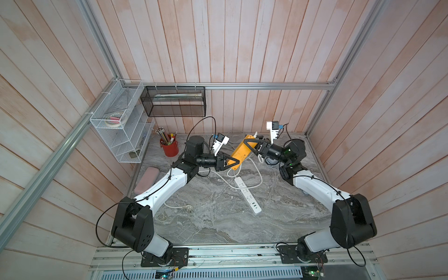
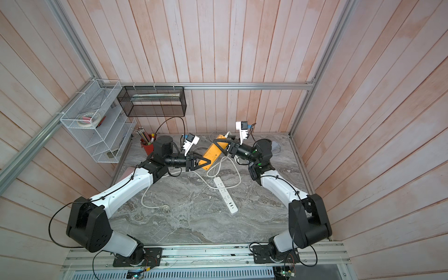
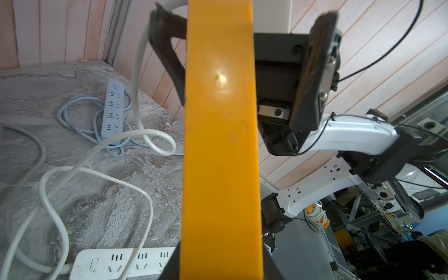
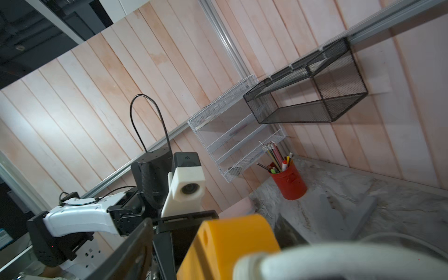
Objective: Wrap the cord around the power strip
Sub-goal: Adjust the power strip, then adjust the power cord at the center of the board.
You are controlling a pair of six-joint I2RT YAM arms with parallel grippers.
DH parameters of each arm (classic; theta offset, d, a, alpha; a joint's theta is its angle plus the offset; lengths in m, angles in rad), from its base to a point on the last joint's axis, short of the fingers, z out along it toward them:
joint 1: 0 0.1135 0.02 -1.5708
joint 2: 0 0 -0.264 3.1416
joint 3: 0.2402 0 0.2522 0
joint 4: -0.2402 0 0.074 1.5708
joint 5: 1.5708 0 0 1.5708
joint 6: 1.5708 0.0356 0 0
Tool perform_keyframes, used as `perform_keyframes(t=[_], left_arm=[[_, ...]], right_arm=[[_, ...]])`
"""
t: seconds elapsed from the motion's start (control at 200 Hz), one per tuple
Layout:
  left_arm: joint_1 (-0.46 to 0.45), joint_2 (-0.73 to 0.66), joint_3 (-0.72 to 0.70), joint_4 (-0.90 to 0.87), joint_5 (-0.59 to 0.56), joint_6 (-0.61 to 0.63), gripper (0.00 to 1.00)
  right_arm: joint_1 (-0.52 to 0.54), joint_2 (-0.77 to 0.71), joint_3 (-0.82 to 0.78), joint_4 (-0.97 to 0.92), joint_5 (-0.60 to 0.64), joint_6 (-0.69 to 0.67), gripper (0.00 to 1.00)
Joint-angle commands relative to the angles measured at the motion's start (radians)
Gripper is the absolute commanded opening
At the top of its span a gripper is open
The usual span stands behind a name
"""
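Yellow strip [image 1: 240, 151], likely rigid and smooth, held above the table [image 1: 218, 225]: left gripper [image 1: 234, 162] pinching its near end, right gripper [image 1: 251, 143] spread astride the far end, limp white cord [image 3: 137, 72] dangling, probably best gripped near the strip.

No legible text, brand, number or sign in any view. Faint small marks on white power strip [image 3: 109, 263], just beside yellow power strip [image 3: 219, 157]: too small to read. Likewise on pale blue power strip [image 3: 112, 109], farther from yellow one: unreadable.
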Motion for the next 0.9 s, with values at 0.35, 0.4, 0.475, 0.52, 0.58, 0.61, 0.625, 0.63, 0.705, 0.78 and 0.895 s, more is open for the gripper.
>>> perform_keyframes(t=[0.35, 0.4, 0.475, 0.52, 0.58, 0.61, 0.625, 0.63, 0.705, 0.78, 0.895], left_arm=[[0.002, -0.09, 0.105, 0.117, -0.215, -0.105, 0.0], [0.0, -0.087, 0.123, 0.112, -0.214, -0.11, 0.0], [-0.004, -0.083, 0.145, 0.105, -0.206, -0.116, 0.0], [-0.005, -0.08, 0.152, 0.104, -0.203, -0.12, 0.0], [-0.006, -0.084, 0.161, 0.104, -0.201, -0.123, 0.0], [-0.006, -0.086, 0.167, 0.101, -0.202, -0.123, 0.0], [-0.006, -0.085, 0.169, 0.101, -0.203, -0.123, 0.0], [-0.006, -0.085, 0.171, 0.101, -0.203, -0.122, 0.0], [-0.006, -0.09, 0.189, 0.088, -0.211, -0.115, 0.0], [-0.004, -0.094, 0.2, 0.084, -0.211, -0.115, 0.0], [0.002, -0.103, 0.21, 0.105, -0.211, -0.126, 0.0]], right_arm=[[-0.144, -0.247, -0.35, -0.317, 0.5, -0.196, 0.71], [-0.131, -0.201, -0.328, -0.373, 0.518, -0.254, 0.71], [-0.099, -0.118, -0.26, -0.474, 0.565, -0.366, 0.73], [-0.08, -0.063, -0.22, -0.514, 0.597, -0.426, 0.74], [-0.06, 0.013, -0.162, -0.552, 0.628, -0.492, 0.76], [-0.053, 0.054, -0.136, -0.565, 0.637, -0.515, 0.76], [-0.051, 0.075, -0.117, -0.571, 0.639, -0.525, 0.76], [-0.051, 0.081, -0.112, -0.573, 0.639, -0.528, 0.76], [-0.041, 0.173, -0.046, -0.574, 0.624, -0.549, 0.77], [-0.025, 0.259, 0.019, -0.554, 0.601, -0.546, 0.77], [0.009, 0.387, 0.148, -0.569, 0.535, -0.56, 0.76]])
